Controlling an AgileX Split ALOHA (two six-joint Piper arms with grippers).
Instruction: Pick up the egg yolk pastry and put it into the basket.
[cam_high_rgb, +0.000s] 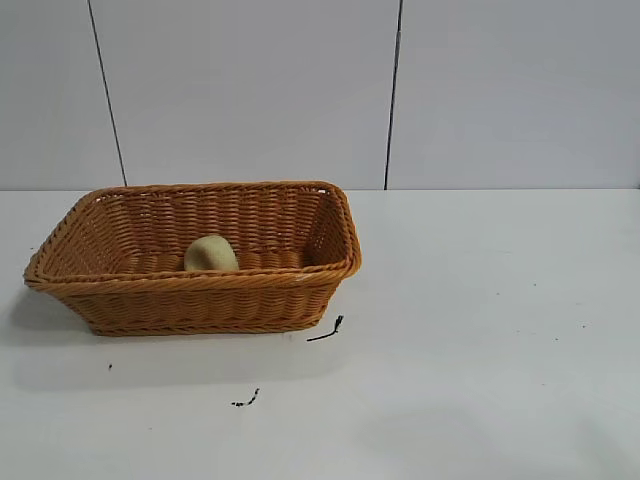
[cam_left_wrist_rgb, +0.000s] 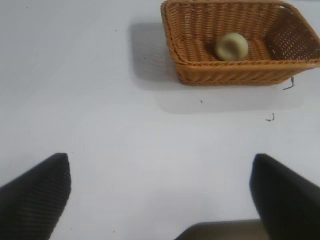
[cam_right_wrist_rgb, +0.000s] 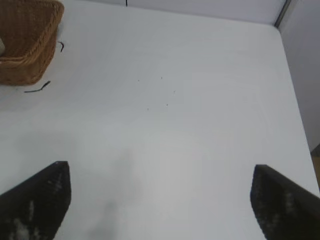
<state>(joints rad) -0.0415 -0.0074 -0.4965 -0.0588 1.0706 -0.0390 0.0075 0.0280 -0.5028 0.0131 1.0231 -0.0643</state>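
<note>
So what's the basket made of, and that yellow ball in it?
The basket looks like woven wicker or a plastic imitation, orange-brown with a slight sheen; you can see the strands and braided rim. The ball, the pastry, looks like soft dough, pale yellow-green and matte, though it could be a model.

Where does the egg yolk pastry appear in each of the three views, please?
Exterior view: the egg yolk pastry lies inside the basket, near its front wall.
Left wrist view: the pastry lies on the basket floor, far beyond the open left claw.
Right wrist view: only a pale sliver at the picture edge, inside the basket.
Shared landmark: the basket.
</note>
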